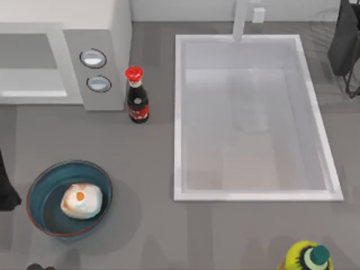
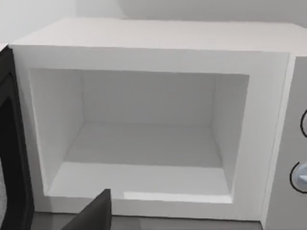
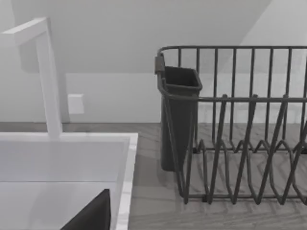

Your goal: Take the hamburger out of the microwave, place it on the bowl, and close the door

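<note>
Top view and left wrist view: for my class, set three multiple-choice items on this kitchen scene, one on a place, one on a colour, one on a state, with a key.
1. Where is the hamburger?
A. in the microwave
B. in the bowl
C. in the sink

2. What colour is the soy-sauce bottle's cap?
A. red
B. green
C. white

3. How does the microwave stand?
A. shut
B. open and empty
C. open with food inside

Key: 1 B, it lies inside the bowl at the table's near left; 2 A, the cap beside the dials is red; 3 B, the left wrist view shows a bare cavity, the door swung aside.
</note>
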